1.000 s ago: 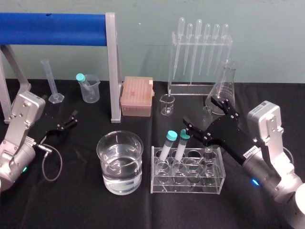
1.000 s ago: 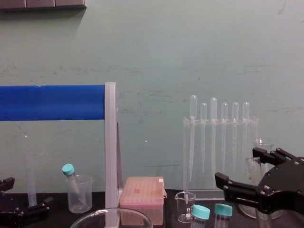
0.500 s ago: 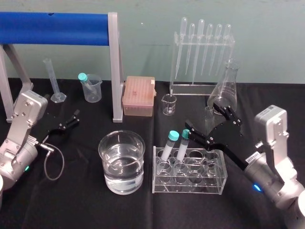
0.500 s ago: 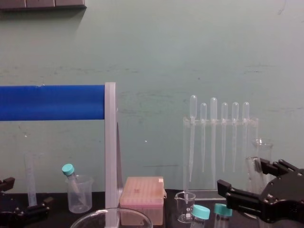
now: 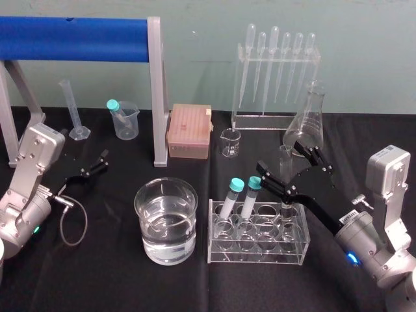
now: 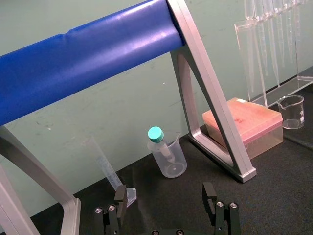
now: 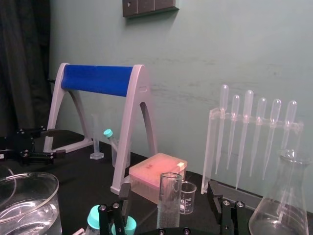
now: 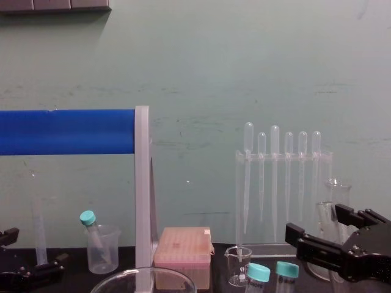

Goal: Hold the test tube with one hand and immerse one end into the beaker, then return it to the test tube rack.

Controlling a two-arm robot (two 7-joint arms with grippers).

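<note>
Your right tool (image 5: 281, 159) gapes wide astride the test tube (image 7: 169, 198), which stands upright at the test tube rack's (image 5: 214, 250) right rear. Left tool (image 6: 165, 198), also open, rests well left of the rack.

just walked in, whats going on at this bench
The right gripper is at the test tube rack, its open fingers on either side of the uncapped test tube standing at the rack's right end, not gripping it yet. The wide beaker sits left of the rack, untouched. The left gripper rests open at the far left, holding nothing.
</note>
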